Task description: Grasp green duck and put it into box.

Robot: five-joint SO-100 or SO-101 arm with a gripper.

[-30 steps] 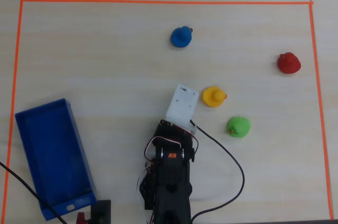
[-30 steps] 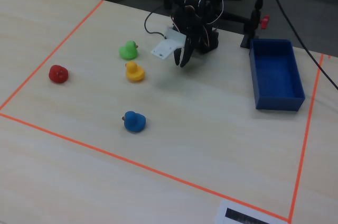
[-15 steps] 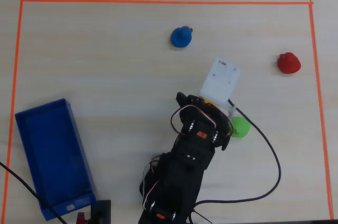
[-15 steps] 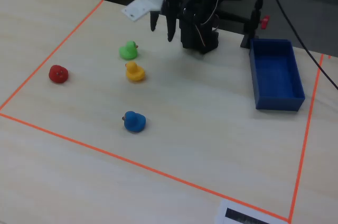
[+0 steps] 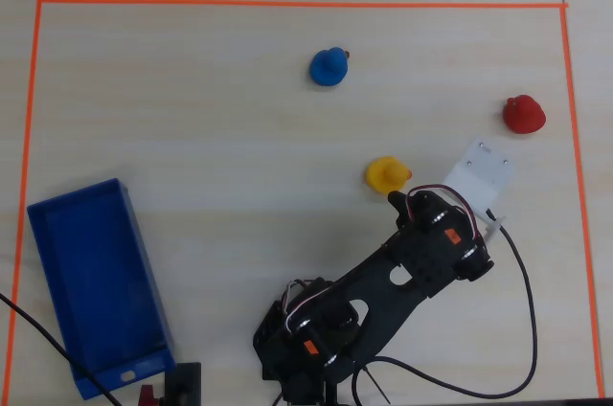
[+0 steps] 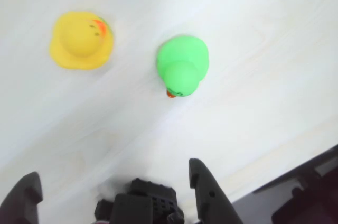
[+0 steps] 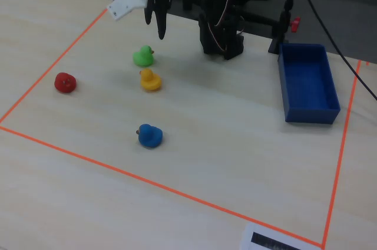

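Two dark fingertips of the gripper [image 6: 113, 184] are filling the bottom edge of the wrist view, standing wide apart with nothing between them, as the arm [image 5: 383, 291] is hanging over the green duck [image 6: 182, 65]. That duck is sitting upright on the pale wooden table [image 7: 235, 161], apart from the open jaws and not yet touched; in the overhead view the arm is hiding it entirely. It is looking like a small hollow rubber toy, so it is probably light, soft enough to give under a squeeze, and smooth enough to slip or pop out if pinched high on the rounded head. The broader body below the head is appearing to offer the safer hold, with the fingers closing across its sides. Just beside the green duck, the yellow duck [image 7: 149, 79] is sitting close enough that a spread finger could nudge it. Farther from the green duck, the red duck [image 7: 65, 82] is resting near the orange tape border [image 7: 177, 190], and the blue duck [image 7: 149, 135] is sitting beyond the yellow one in the fixed view. Well apart from the green duck, past the arm's base, the blue box [image 7: 307, 84] is lying open and empty, waiting for the drop.
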